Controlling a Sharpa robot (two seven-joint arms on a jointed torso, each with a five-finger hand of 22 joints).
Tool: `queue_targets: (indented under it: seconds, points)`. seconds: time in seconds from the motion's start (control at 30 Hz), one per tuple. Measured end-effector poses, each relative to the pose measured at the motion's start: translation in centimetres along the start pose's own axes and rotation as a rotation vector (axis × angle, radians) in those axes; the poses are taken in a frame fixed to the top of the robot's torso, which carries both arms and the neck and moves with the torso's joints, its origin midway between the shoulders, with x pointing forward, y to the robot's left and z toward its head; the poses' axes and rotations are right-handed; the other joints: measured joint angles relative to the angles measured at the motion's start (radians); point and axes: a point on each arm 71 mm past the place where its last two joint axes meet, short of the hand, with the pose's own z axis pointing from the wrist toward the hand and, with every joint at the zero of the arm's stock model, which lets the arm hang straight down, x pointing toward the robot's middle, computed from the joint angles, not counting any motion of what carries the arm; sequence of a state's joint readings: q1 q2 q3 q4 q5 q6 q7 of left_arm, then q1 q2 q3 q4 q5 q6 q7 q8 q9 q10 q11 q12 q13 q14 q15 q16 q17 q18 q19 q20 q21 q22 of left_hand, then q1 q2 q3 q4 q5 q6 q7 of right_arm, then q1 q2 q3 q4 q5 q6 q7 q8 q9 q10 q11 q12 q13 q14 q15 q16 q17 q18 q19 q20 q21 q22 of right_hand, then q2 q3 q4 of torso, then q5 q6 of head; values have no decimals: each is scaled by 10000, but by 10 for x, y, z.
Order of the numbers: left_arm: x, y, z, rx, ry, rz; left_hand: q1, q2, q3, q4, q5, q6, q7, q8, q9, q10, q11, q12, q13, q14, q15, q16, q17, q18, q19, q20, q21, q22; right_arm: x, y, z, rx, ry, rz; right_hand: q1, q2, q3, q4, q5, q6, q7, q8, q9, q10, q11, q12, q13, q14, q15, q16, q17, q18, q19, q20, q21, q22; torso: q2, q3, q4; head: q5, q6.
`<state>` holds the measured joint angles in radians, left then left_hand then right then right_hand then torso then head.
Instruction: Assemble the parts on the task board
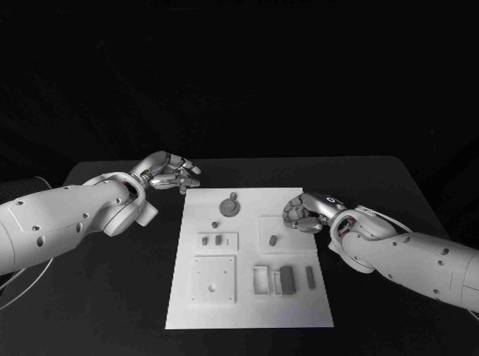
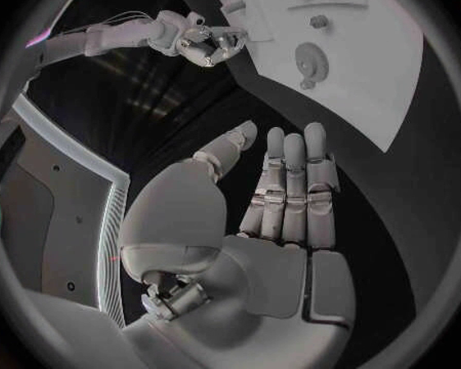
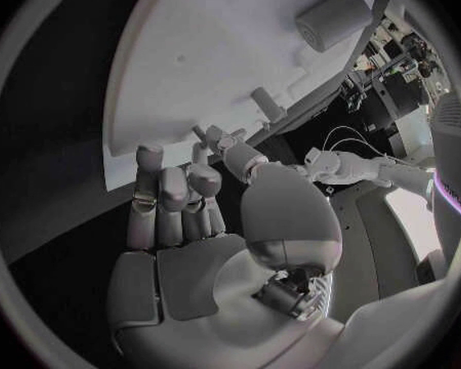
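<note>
The white task board (image 1: 250, 297) lies mid-table, grey parts (image 1: 285, 279) at its five o'clock. The left hand (image 1: 169, 172) (empty, fingers apart) hovers at ten o'clock; the right hand (image 1: 310, 211) curls empty at two o'clock.

bench (image 1: 111, 297): black, matt, looks like a soft cloth-like cover, no shine.
task board (image 1: 250, 315): white, smooth, matt, plastic-looking plate with shallow recesses.
parts: grey, smooth, plastic-looking; the round disc (image 1: 230, 207) at 12 o'clock on the board has a dull finish, the cylinders at 5 o'clock are darker grey and matt.
left hand (image 1: 171, 172): silvery metal-looking fingers with a bright gloss; in the left wrist view the palm pads look matt and slightly rubbery.
right hand (image 1: 309, 211): same glossy silver finish, with smooth pale pads.
arms (image 1: 47, 230): white, smooth, hard plastic-looking shells with a slight sheen.
</note>
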<state>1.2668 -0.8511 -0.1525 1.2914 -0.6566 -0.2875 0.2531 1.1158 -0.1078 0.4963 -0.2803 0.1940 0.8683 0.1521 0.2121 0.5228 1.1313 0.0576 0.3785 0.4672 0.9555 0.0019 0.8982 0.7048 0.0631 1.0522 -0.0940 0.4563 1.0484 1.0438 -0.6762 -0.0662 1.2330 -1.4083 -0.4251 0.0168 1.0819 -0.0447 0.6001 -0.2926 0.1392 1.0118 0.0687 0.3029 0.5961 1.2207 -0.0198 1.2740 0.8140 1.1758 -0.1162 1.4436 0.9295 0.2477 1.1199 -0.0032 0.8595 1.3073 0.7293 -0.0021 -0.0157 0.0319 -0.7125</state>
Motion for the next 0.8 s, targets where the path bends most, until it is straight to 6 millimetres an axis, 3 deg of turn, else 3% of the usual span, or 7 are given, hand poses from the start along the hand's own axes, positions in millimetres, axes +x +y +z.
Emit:
queue_targets:
  seconds: [0.4,0.47,0.8]
  points:
    - [-1,0,0,-22,-12,-12,0,0,-28,-28,-17,52,47,0,0,-167,195,0,-8,-4,5,0,9,-99,-31,32,-5,0,-10,0,-4,11,-17,301,-45,43,-1,-1,-1,-14,13,38,1,0,0,0,9,0,4,0,-1,-3,0,1,0,0,0,-7,4,-14,0]
    - [-1,1,0,-31,-16,-13,0,0,-28,-28,-17,240,188,0,0,-275,295,-1,-8,-6,7,0,9,-98,-31,33,-5,0,-14,1,-5,-6,-45,365,-53,52,-1,-1,-1,-14,14,38,0,0,0,0,9,1,5,0,-1,-4,0,0,0,0,0,-7,4,-8,-2]
    - [-2,1,0,-58,-38,-8,0,0,-28,-28,-16,252,178,0,0,-251,243,-1,-8,-6,6,0,8,-96,-31,33,-5,0,-23,17,-7,-315,-97,899,-108,-2,18,17,-1,-15,15,38,3,-36,-36,0,15,-4,13,0,-2,-5,1,1,0,0,-6,-9,-2,13,33]
